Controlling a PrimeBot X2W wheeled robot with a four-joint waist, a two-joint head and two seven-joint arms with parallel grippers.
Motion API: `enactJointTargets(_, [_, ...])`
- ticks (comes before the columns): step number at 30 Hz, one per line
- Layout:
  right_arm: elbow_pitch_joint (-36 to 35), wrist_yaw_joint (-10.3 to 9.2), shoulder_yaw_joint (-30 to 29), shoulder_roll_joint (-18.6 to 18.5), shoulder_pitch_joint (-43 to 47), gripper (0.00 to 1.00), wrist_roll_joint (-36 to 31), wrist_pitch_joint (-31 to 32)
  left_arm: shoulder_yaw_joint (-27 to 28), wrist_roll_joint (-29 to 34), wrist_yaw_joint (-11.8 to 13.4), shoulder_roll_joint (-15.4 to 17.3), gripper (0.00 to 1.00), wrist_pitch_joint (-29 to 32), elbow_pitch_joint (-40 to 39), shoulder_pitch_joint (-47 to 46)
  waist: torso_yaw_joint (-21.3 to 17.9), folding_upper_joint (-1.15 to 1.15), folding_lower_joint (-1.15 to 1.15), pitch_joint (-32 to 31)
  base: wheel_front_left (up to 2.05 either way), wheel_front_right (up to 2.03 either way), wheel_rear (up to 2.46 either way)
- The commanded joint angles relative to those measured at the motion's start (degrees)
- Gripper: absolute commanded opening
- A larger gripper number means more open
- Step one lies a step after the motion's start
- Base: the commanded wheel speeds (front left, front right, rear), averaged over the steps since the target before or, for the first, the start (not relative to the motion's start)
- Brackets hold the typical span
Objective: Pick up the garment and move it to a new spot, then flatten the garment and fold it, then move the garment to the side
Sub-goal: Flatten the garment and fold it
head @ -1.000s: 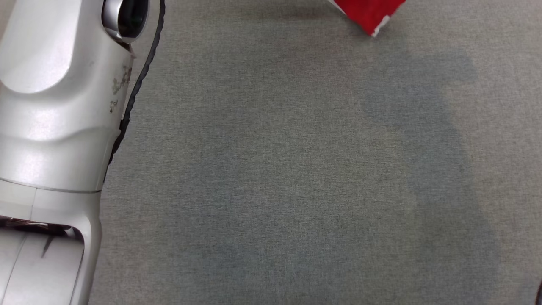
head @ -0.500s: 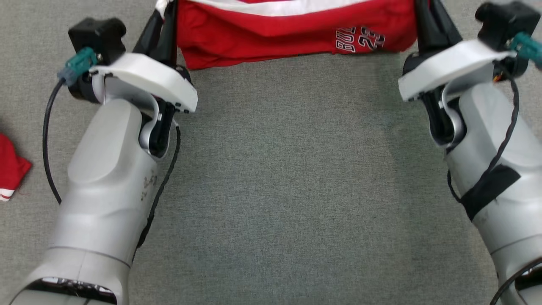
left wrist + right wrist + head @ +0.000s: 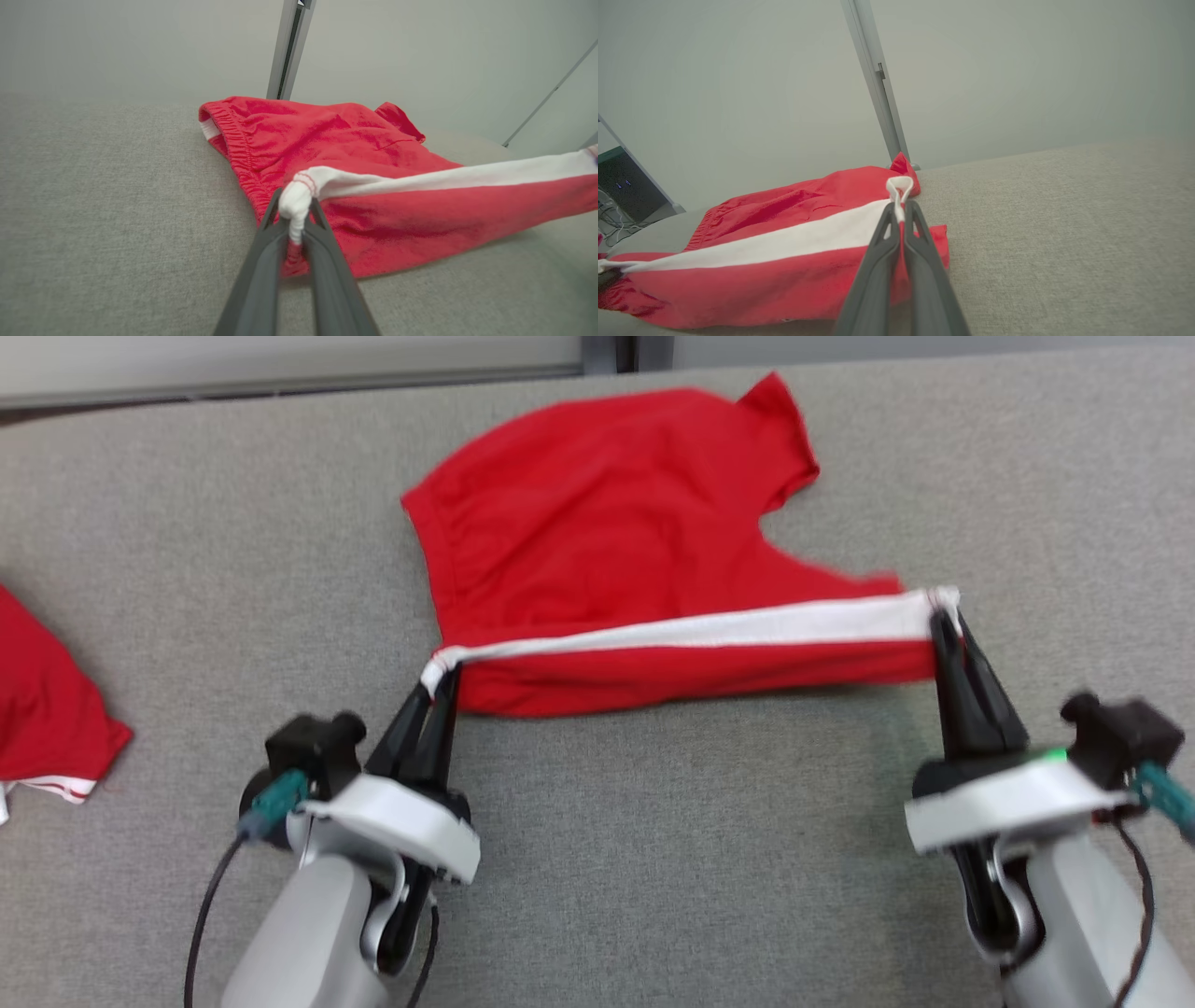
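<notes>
The garment (image 3: 616, 523) is a pair of red shorts with a white stripe, lying on the grey table. Its near edge is lifted and stretched taut between both grippers. My left gripper (image 3: 439, 681) is shut on the white-trimmed corner at the garment's left (image 3: 294, 210). My right gripper (image 3: 941, 616) is shut on the opposite corner at the right (image 3: 900, 196). The elastic waistband (image 3: 233, 144) rests on the cloth at the far left of the garment. The far part of the garment lies flat on the table.
Another red garment with white trim (image 3: 47, 709) lies at the table's left edge. The grey fabric table (image 3: 653, 859) spreads out toward me between the arms. A pale wall with a metal post (image 3: 607, 350) runs behind the table's far edge.
The head camera has swung up and across, bringing both arms and the whole garment into view. Both grippers stay shut on the garment's corners, its near edge still stretched between them.
</notes>
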Motion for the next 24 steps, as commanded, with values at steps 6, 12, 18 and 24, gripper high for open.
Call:
enactJointTargets(6, [-10.7, -0.03, -3.9, 1.3, 15.4, 0.0, -3.1, -0.3, 1.5, 2.0, -0.1, 1.1, 0.0, -0.1, -8.7, 11.7, 0.5, 0.0, 0.0, -7.0, 0.0, 0.0, 0.0])
enactJointTargets(12, [-21.6, -0.03, -7.0, 2.9, 28.4, 0.0, -5.4, 2.0, 1.2, 2.6, 0.5, 1.8, 0.0, -0.1, -16.1, 20.8, 1.3, 0.0, 0.0, -10.5, 0.0, 0.0, 0.0])
enactJointTargets(18, [-30.3, -0.04, -10.6, 3.6, 35.4, 0.0, -6.7, 6.9, 0.6, 1.6, 2.0, 2.3, 0.0, 2.8, -23.4, 26.0, 1.3, 0.0, 0.0, -11.7, 0.0, 0.0, 0.0])
enactJointTargets(24, [-31.6, -0.04, -13.2, 3.2, 34.4, 0.0, -7.4, 9.1, -0.2, 0.7, 2.3, 2.1, 0.0, 5.1, -25.4, 26.0, 2.3, 0.0, 0.0, -11.5, 0.0, 0.0, 0.0])
